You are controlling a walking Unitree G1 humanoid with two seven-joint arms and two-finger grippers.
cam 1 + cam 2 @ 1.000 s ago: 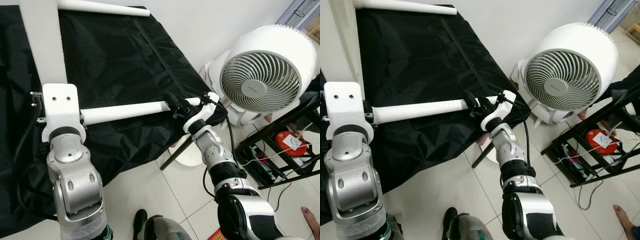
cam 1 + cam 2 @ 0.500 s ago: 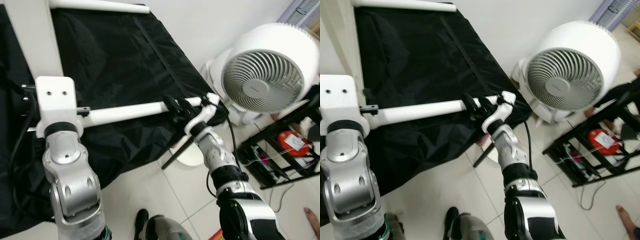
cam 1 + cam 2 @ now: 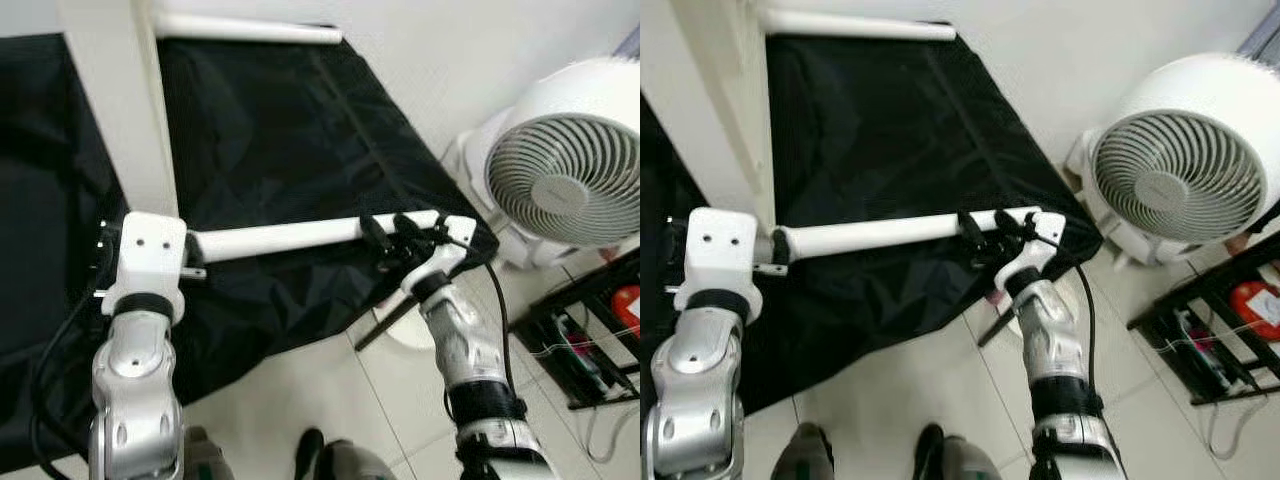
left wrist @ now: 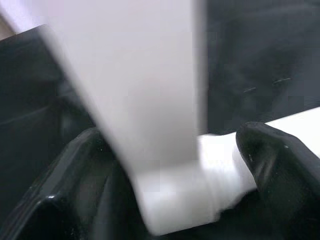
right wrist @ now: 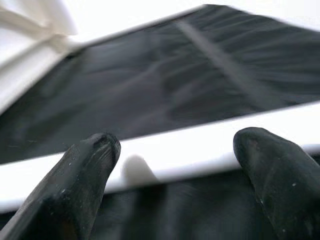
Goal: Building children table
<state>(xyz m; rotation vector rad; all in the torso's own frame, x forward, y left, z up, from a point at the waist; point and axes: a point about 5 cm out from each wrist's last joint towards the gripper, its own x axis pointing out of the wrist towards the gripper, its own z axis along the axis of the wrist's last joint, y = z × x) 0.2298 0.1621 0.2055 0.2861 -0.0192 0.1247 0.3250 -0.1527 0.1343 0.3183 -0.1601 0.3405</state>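
**A:** Black fingers first, since you asked about the grip. Your right gripper (image 3: 392, 228) has its two fingers (image 5: 82, 170) spread apart, both lying across the white table leg (image 3: 285, 237), close to the leg's free end. From the wrist camera the leg runs across behind them; whether the pads press on it, you cannot tell.

**B:** And your left?

**A:** Your left gripper (image 4: 170, 185) is at the leg's other end. Its fingers (image 4: 272, 160) sit on either side of the spot where the round leg meets the flat white panel (image 3: 120, 100), with that joint between them. It looks open around the leg's end, though the wrist picture is blurred.

**B:** Where does the leg lie, then?

**A:** It stretches nearly level between your two arms, above the black cloth (image 3: 280, 130) that covers the work surface. The flat panel stands up from the left end and runs away from you. Beyond it, at the cloth's far edge, a second white leg (image 3: 250, 28) lies near the wall.

**B:** Anything to your right?

**A:** A white fan (image 3: 565, 160) stands on the tiled floor (image 3: 330, 390), just past the cloth's corner, and a black rack (image 3: 590, 330) sits nearer to you beside it.
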